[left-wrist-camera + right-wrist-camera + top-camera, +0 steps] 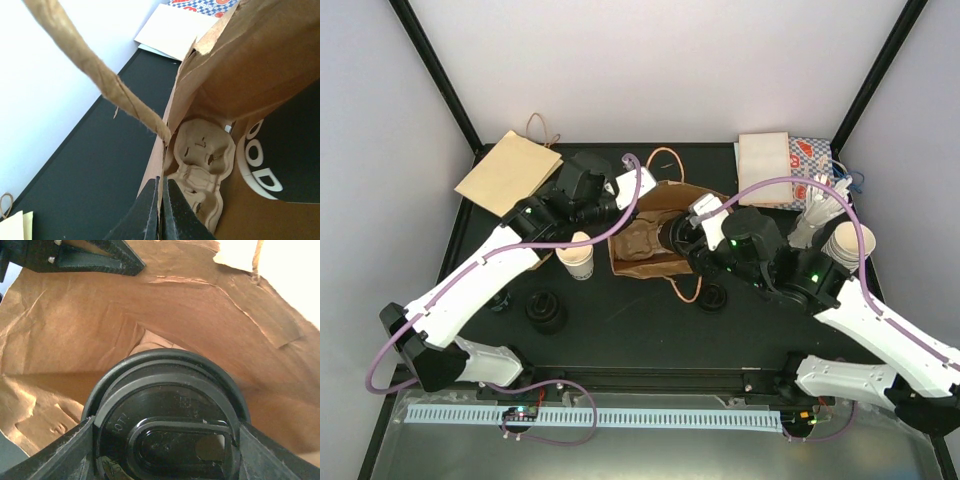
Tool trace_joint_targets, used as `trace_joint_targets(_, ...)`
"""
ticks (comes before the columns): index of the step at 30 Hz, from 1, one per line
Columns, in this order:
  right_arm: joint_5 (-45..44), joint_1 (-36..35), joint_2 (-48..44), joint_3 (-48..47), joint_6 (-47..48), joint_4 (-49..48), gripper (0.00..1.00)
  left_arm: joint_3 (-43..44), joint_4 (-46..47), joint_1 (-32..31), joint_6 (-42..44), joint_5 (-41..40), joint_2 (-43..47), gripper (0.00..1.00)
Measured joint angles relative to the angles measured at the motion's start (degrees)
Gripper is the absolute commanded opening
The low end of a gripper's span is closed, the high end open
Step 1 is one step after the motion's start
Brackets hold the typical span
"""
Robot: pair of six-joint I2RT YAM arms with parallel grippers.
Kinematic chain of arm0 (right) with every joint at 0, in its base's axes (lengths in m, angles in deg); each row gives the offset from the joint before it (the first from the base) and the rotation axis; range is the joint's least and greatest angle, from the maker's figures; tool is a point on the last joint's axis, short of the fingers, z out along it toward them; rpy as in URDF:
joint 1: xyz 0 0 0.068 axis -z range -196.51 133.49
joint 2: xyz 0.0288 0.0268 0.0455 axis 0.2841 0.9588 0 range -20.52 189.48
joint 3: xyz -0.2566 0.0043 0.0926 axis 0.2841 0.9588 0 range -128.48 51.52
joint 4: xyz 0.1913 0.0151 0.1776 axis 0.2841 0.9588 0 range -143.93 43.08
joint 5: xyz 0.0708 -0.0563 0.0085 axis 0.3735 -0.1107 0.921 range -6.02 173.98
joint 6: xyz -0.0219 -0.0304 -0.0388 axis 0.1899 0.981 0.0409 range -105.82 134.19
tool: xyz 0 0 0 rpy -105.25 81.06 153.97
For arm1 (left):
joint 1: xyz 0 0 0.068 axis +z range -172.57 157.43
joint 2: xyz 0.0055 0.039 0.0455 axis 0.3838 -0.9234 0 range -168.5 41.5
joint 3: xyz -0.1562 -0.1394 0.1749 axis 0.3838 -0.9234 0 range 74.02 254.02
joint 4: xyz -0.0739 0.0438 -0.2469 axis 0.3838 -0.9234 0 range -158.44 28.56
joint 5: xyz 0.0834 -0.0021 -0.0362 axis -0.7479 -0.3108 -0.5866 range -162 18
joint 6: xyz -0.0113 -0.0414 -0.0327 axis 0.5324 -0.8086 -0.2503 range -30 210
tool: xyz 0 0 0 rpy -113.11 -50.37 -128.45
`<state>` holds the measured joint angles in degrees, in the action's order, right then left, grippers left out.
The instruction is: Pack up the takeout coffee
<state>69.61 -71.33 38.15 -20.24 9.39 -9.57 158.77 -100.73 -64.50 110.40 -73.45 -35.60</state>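
Left fingers (146, 212) pinched shut on paper bag (250, 60) rim. Right fingers (60, 457) clamp black-lidded cup (170, 410) inside bag, near cardboard carrier (205, 155).

bag (75, 340): creased matt paper | lid (170, 410): glossy plastic | carrier (205, 150): rough cardboard

Crowded inside the paper bag (260, 60): carrier (202, 150) deep in, lidded cup (165, 410) in the mouth. Outside, white cup (580, 256) just beside; bare table (630, 320) passable between two black lids (546, 311) (712, 298).
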Motion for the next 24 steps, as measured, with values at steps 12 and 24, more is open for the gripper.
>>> trace_joint_targets(12, 4.5, 0.0, 0.0, 8.2, 3.1, -6.0, 0.67, -8.0, 3.0, -3.0, 0.0, 0.0, 5.3, 0.02)
trace_joint_targets(24, 7.1, -1.2, -2.3, 13.2, 12.7, -9.9, 0.65, -10.2, 4.0, -5.1, 0.0, -1.0, 9.7, 0.01)
